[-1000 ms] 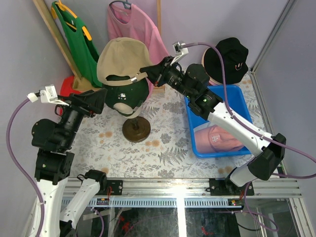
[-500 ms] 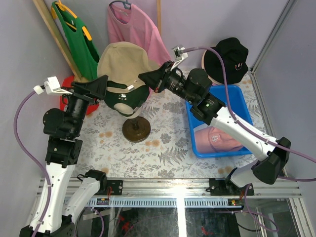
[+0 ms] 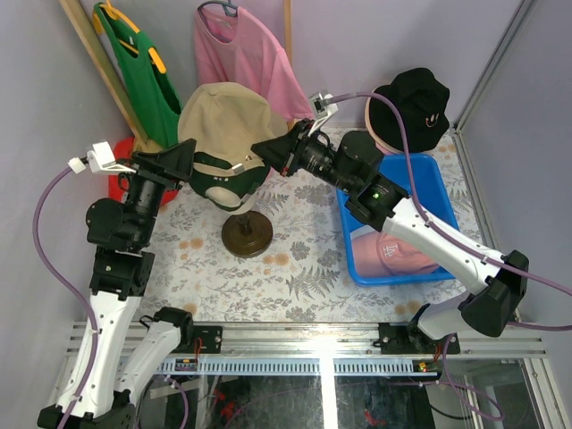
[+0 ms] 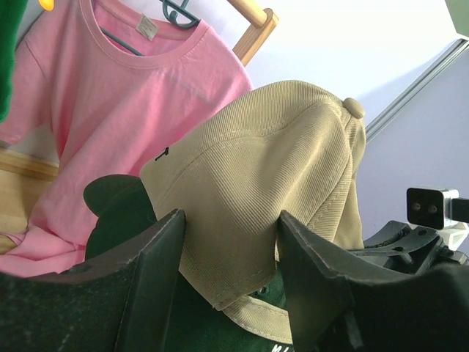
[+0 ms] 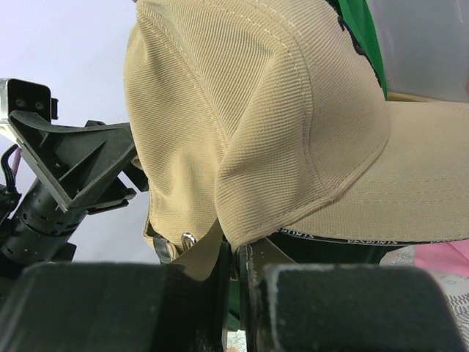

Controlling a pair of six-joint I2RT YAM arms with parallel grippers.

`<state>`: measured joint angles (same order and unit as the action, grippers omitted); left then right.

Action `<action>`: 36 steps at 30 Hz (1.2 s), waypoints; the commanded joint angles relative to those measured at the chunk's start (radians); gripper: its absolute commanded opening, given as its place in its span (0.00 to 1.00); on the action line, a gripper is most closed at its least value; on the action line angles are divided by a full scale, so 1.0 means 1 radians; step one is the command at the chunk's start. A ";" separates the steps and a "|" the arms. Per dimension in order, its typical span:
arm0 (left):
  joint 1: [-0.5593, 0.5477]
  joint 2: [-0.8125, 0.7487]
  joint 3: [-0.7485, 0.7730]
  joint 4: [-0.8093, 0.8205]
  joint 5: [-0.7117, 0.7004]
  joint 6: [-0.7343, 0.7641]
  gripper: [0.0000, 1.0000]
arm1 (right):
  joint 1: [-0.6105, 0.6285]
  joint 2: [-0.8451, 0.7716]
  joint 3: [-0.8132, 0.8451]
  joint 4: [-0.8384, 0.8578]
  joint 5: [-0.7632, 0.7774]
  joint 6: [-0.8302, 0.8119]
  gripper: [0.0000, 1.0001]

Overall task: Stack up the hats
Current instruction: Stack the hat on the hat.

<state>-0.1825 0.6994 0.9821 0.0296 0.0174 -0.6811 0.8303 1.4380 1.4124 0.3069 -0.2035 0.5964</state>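
Note:
A tan baseball cap (image 3: 223, 112) lies over a dark green cap (image 3: 219, 176) on a head form atop a stand. My right gripper (image 3: 261, 147) comes in from the right and is shut on the tan cap's (image 5: 278, 110) lower edge beside the strap buckle, as the right wrist view (image 5: 236, 253) shows. My left gripper (image 3: 190, 162) reaches in from the left. Its jaws (image 4: 231, 227) stand apart on either side of the tan cap's (image 4: 271, 161) lower rim, with the green cap (image 4: 124, 220) below. A black bucket hat (image 3: 416, 103) sits at the back right. A pink cap (image 3: 393, 250) lies in the blue bin.
The blue bin (image 3: 429, 174) stands right of the stand's brown round base (image 3: 247, 234). A green T-shirt (image 3: 138, 63) and a pink T-shirt (image 3: 246, 54) hang on a wooden rail behind. A red object (image 3: 125, 156) lies at the left wall.
My left arm has moved toward the back until its jaws straddle the tan cap's rim, and they have narrowed. The right gripper has shifted slightly toward the front with the cap.

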 commanded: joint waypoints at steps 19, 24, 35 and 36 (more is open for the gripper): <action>0.004 -0.086 -0.033 -0.048 -0.015 0.005 0.11 | 0.013 -0.062 0.014 -0.040 -0.015 -0.046 0.37; 0.005 -0.076 0.018 -0.114 0.038 -0.001 0.11 | 0.013 -0.074 0.005 -0.041 -0.022 -0.043 0.41; 0.005 -0.084 0.015 -0.228 0.101 -0.014 0.09 | 0.013 -0.101 -0.081 -0.022 -0.031 -0.008 0.44; 0.004 -0.083 0.013 -0.237 0.103 -0.014 0.08 | 0.013 -0.105 -0.089 -0.022 -0.031 -0.006 0.44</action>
<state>-0.1825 0.6224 0.9821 -0.1329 0.0742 -0.6930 0.8333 1.3750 1.3426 0.2371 -0.2272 0.5781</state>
